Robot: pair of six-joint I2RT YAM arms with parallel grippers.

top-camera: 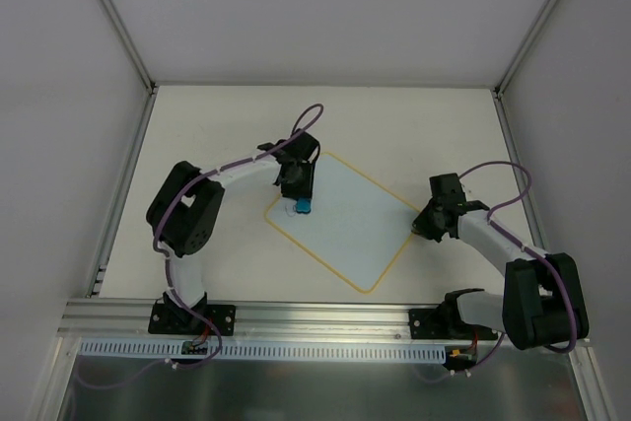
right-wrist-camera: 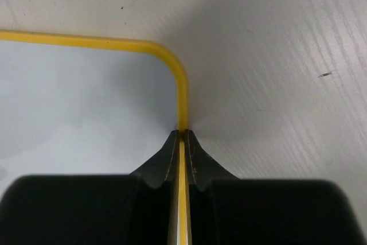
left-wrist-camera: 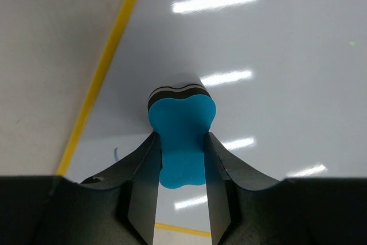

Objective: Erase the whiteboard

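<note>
Whiteboard [top-camera: 345,229]: L fingers [left-wrist-camera: 150,152] part-open, gripping blue eraser [left-wrist-camera: 181,113] at 10 o'clock, prob. touching; R fingers [right-wrist-camera: 172,152] pinch yellow border [right-wrist-camera: 182,93], 3 o'clock.

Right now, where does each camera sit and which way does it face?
Top external: above and behind, looking down on table, left arm, right arm, whiteboard.
Left wrist: on the left hand, facing the whiteboard past fingers gripping the blue eraser.
Right wrist: on the right hand, pinching the whiteboard's yellow edge.
All three share the whiteboard.
</note>
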